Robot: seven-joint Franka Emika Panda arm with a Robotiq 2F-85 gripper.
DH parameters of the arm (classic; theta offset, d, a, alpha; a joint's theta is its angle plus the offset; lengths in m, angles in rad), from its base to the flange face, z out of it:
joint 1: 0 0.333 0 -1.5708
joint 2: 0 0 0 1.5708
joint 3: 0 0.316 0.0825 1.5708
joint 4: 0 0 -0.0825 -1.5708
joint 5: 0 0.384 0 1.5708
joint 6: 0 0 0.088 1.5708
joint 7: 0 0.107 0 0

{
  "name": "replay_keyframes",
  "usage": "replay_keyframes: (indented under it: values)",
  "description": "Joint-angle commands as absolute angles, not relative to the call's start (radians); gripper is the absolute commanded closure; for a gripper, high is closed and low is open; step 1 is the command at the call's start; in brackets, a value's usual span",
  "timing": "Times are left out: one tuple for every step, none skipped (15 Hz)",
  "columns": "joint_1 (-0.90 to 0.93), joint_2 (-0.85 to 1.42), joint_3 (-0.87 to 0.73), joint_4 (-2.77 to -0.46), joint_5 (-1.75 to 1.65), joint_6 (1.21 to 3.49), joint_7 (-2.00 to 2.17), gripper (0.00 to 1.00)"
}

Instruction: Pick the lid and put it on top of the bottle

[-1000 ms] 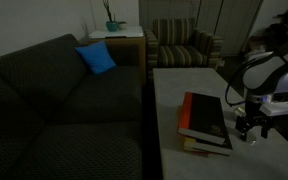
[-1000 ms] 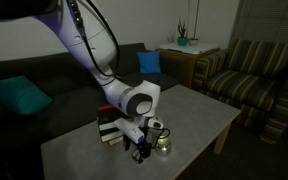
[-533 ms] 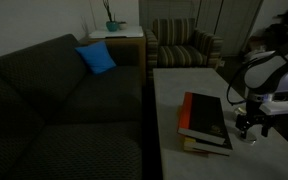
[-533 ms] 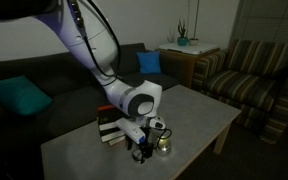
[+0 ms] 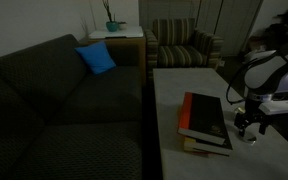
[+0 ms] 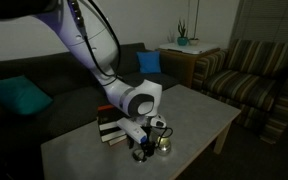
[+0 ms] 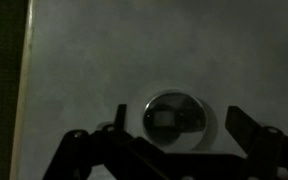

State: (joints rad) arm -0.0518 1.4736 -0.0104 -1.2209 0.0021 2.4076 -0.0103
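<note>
In the wrist view a small flat round lid (image 7: 176, 120) with a pale rim lies on the grey table. My gripper (image 7: 177, 114) hangs just above it, open, one finger (image 7: 118, 116) on each side and nothing held. In both exterior views the gripper (image 5: 249, 130) (image 6: 141, 152) points down at the table beside the stacked books. The squat glassy bottle (image 6: 164, 146) stands just beside the gripper, apart from it. It does not show in the wrist view.
A stack of books (image 5: 205, 122) (image 6: 111, 128) lies on the table (image 5: 174, 100) close to the gripper. A dark sofa (image 5: 64, 110) with a blue cushion (image 5: 96, 58) runs along one side. A striped armchair (image 6: 254, 75) stands past the far end.
</note>
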Motion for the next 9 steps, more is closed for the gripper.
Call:
replay_keyframes:
  values:
    - [-0.018, 1.422, -0.036, -1.325, -0.014, 2.608, 0.015, 0.00]
    - [-0.008, 1.418, -0.044, -1.344, -0.016, 2.670, 0.023, 0.00]
    - [-0.003, 1.414, -0.050, -1.360, -0.013, 2.713, 0.028, 0.00]
    - [0.002, 1.416, -0.055, -1.368, -0.011, 2.748, 0.031, 0.00]
    - [0.003, 1.420, -0.055, -1.371, -0.007, 2.773, 0.030, 0.00]
    - [-0.003, 1.429, -0.049, -1.367, -0.006, 2.782, 0.018, 0.00]
    - [-0.015, 1.441, -0.037, -1.357, -0.007, 2.790, -0.002, 0.00]
    - [-0.030, 1.458, -0.022, -1.338, -0.005, 2.780, -0.019, 0.00]
    - [-0.046, 1.476, -0.006, -1.315, -0.004, 2.764, -0.040, 0.00]
